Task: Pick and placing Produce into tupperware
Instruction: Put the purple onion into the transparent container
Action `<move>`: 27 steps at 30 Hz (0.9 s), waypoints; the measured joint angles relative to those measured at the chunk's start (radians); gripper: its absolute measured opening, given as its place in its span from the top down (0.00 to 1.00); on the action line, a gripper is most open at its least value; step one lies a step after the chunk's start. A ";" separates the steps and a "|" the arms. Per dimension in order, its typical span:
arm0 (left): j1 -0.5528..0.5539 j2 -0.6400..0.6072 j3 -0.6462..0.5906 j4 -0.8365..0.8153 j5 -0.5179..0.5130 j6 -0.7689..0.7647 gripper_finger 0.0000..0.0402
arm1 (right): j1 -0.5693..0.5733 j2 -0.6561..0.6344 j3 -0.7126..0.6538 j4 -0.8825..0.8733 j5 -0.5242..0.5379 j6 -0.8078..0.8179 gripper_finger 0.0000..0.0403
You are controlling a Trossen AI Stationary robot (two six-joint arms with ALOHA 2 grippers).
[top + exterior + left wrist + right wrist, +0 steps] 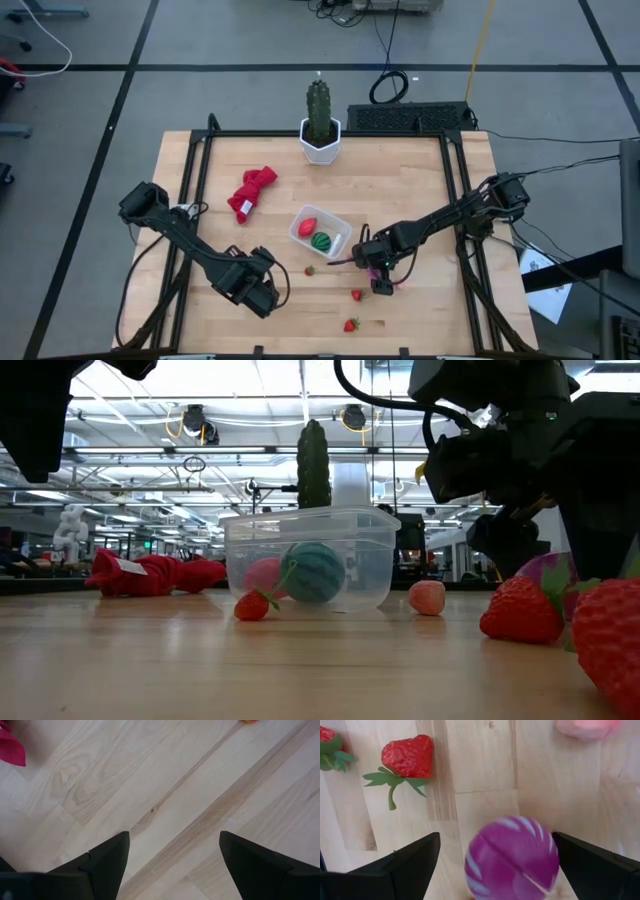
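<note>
No legible text, labels, brands, numbers or signs appear in any view. A white tag on the red cloth (128,566) shows no readable marking.

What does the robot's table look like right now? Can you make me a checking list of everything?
Surface: wooden table, bare between the things.
Job's things: clear tupperware holds a green striped ball and a red oval. Three strawberries and a pink bit lie loose on the wood. A purple ball sits between the right gripper's open jaws.
Clutter: red cloth; cactus in a white pot.
Grippers: right gripper low over the purple ball, open; left gripper over bare wood, open, holding nothing.
Cables: black cables on the floor behind the table.
Surroundings: grey floor, taped lines.
</note>
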 joint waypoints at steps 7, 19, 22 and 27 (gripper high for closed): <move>0.000 0.000 0.000 0.000 0.000 0.000 0.23 | 0.000 0.000 0.000 0.002 0.001 -0.005 0.06; 0.000 0.000 0.000 0.000 -0.001 0.000 0.22 | 0.000 0.001 0.000 -0.005 0.001 -0.056 0.06; 0.000 0.000 0.000 0.000 -0.001 0.000 0.23 | 0.000 0.001 0.000 -0.005 0.002 -0.056 0.06; 0.000 0.000 0.000 0.001 -0.001 0.000 0.22 | 0.000 0.001 0.000 -0.005 0.002 -0.056 0.06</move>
